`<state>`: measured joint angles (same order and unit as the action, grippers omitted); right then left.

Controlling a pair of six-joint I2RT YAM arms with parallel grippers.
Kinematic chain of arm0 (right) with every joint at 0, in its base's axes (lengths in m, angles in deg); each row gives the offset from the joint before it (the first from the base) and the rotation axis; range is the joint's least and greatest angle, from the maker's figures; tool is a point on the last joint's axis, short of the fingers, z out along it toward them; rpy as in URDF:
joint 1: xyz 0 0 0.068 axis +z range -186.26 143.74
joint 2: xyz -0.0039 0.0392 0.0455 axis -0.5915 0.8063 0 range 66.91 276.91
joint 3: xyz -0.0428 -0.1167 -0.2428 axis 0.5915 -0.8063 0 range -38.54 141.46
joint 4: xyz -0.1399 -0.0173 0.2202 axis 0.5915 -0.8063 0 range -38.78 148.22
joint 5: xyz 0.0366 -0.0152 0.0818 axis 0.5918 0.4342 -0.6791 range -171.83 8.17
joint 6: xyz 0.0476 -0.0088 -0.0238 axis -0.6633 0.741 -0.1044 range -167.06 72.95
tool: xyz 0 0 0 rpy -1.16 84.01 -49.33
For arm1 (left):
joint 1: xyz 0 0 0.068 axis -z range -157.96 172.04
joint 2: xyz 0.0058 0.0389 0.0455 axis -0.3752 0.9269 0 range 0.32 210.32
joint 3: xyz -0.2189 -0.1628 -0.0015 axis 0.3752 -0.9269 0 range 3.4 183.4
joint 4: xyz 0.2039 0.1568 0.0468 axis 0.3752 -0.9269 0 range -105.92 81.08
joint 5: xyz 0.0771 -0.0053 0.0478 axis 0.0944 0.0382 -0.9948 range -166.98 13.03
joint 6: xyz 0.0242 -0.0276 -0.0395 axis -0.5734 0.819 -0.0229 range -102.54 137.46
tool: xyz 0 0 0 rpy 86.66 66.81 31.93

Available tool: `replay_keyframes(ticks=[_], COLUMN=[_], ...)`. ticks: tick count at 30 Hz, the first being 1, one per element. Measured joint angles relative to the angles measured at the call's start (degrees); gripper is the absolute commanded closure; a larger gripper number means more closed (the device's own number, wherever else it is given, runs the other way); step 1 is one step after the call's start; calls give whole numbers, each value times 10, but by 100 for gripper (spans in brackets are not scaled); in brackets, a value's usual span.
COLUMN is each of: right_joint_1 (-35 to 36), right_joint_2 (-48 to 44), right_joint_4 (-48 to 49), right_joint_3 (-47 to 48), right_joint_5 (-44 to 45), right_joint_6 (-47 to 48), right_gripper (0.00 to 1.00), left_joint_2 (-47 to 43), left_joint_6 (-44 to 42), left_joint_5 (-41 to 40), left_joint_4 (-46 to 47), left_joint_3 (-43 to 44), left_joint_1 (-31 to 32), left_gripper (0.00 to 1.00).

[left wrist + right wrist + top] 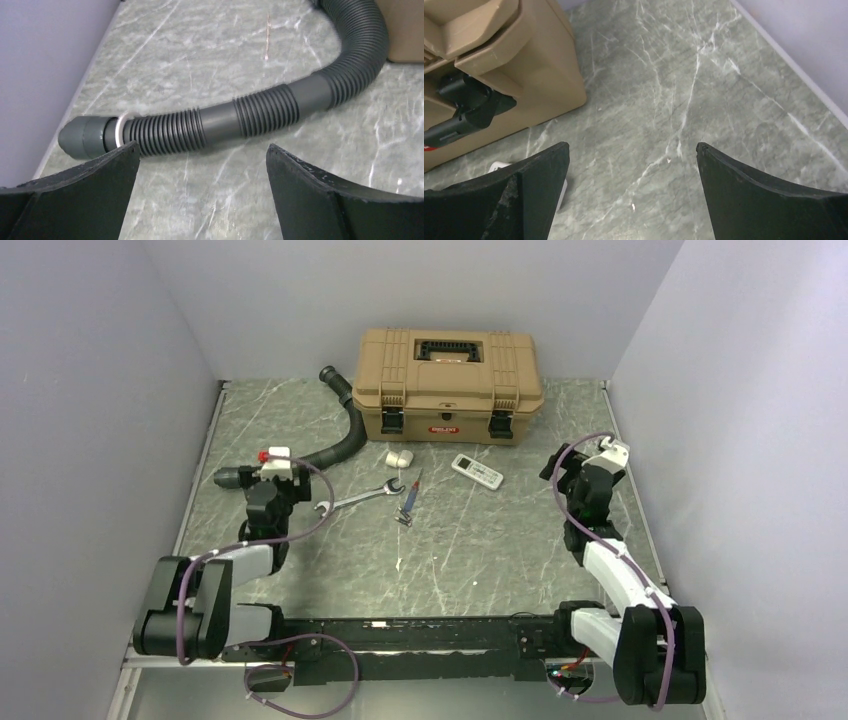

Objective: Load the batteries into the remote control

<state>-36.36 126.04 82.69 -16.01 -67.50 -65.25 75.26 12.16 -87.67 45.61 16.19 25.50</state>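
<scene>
Remote control (pixel 477 471): just in front of toolbox (pixel 449 370), flat on worktop (pixel 480 540). Probably light, rigid, slick plastic; pinch across long edges. Left fingers (pixel 75 195), right fingers (pixel 764 200): spread, empty.

Only a white corner of the remote control (pixel 499 166) shows; the left jaw of the right gripper (pixel 631 149) hides the rest

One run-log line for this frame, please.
left gripper: open, empty, facing hose | right gripper: open, empty, near toolbox corner | remote control: in front of toolbox, untouched
</scene>
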Motion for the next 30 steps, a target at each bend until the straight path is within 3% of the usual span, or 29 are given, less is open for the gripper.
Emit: replay_keyframes(ticks=[3,8,14,16,22,24,27,30], right_joint_1=[0,0,13,22,49,54,58,61], right_joint_2=[5,24,84,108,196,236,279,313], right_joint_4=[-49,-61,-42,-25,21,26,38,57], right_joint_3=[21,22,20,18,27,46,75,99], right_joint_5=[-7,-75,-176,-194,-221,-230,-237,-238], right_joint_6=[-21,-31,-35,-39,-50,-57,-65,-69], right_gripper=[0,0,0,1,24,25,24,23], left_joint_2=[-32,-47,-106,-129,-177,-173,-162,-183], left_joint_6=[5,52,127,145,199,220,249,273], left_joint_5=[-49,-54,-40,-31,-3,2,8,19], left_joint_4=[-141,-318,-473,-514,-571,-600,-635,-644], left_joint_3=[79,229,262,262,264,277,300,295], left_joint_1=[28,48,49,48,13,-8,-47,-85], left_gripper=[1,1,1,1,1,9,2,1])
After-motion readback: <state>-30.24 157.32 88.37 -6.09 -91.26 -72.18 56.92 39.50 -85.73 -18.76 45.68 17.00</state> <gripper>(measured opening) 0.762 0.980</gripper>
